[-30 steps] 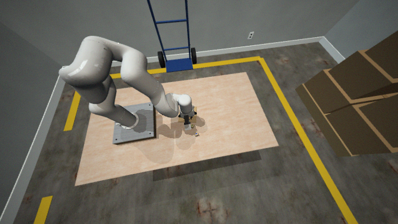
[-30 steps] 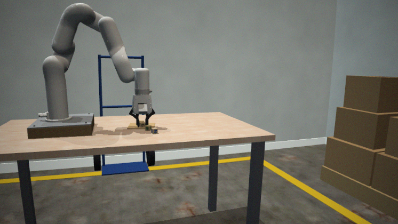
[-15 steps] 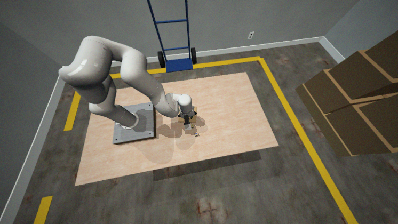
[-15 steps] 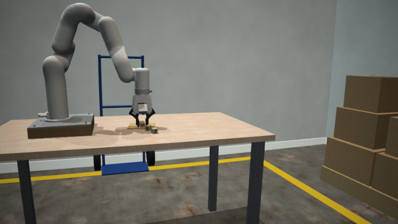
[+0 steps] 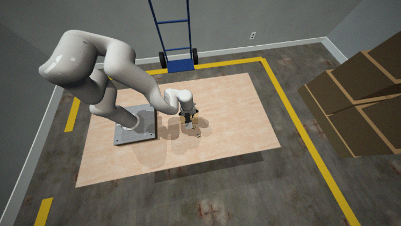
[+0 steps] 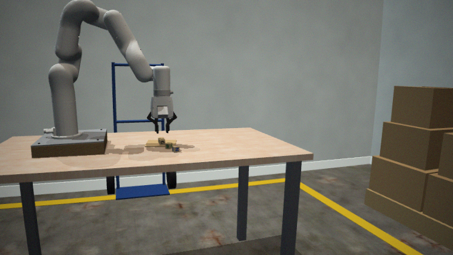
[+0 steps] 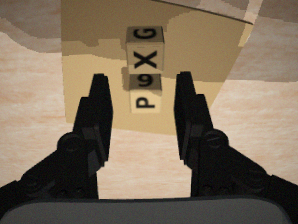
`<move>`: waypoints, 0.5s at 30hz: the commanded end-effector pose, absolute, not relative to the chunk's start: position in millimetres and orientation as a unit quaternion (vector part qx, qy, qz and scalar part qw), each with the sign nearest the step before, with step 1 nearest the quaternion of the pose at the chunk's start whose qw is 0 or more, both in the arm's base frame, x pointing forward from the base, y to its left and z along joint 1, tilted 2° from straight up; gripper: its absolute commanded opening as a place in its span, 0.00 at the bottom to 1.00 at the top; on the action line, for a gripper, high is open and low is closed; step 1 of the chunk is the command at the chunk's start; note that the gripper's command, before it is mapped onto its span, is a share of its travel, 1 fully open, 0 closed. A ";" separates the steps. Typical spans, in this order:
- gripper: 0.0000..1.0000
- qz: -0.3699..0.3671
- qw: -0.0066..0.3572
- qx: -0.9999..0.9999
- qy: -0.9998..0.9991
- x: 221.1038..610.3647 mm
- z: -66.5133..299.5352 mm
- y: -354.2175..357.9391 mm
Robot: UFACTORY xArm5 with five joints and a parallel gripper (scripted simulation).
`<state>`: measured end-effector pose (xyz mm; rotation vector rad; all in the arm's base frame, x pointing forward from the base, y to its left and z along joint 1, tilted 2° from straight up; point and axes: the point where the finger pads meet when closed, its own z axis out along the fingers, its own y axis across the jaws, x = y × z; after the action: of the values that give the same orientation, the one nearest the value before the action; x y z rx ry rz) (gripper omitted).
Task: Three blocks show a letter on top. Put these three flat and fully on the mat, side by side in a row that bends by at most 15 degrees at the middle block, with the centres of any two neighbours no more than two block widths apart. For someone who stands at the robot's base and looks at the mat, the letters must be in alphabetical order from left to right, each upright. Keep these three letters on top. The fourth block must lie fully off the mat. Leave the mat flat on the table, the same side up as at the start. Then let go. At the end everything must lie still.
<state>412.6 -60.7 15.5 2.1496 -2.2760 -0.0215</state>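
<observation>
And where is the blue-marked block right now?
Off the mat, on the table: in the exterior view, the blue-marked block sits just right of the green-marked block, nearer the camera.

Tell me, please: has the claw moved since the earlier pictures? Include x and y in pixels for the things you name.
Yes, the claw [image 5: 192, 118] [image 6: 162, 130] [image 7: 142, 91] has moved up, judged against the tabletop [image 5: 235, 112] [image 6: 228, 139] in the exterior view.
</observation>
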 end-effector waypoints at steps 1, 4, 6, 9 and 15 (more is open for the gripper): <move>0.42 -0.007 0.006 0.687 -0.727 412.3 30.4 -60.5; 0.42 -0.007 0.006 0.687 -0.727 412.5 43.0 -60.5; 0.42 -0.007 0.006 0.687 -0.727 412.6 48.7 -60.4; 0.42 -0.007 0.006 0.687 -0.727 412.7 53.1 -60.4; 1.00 -0.007 0.006 0.687 -0.727 412.7 53.9 -60.4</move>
<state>411.2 -60.2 52.3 2.1471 -2.2735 -0.0283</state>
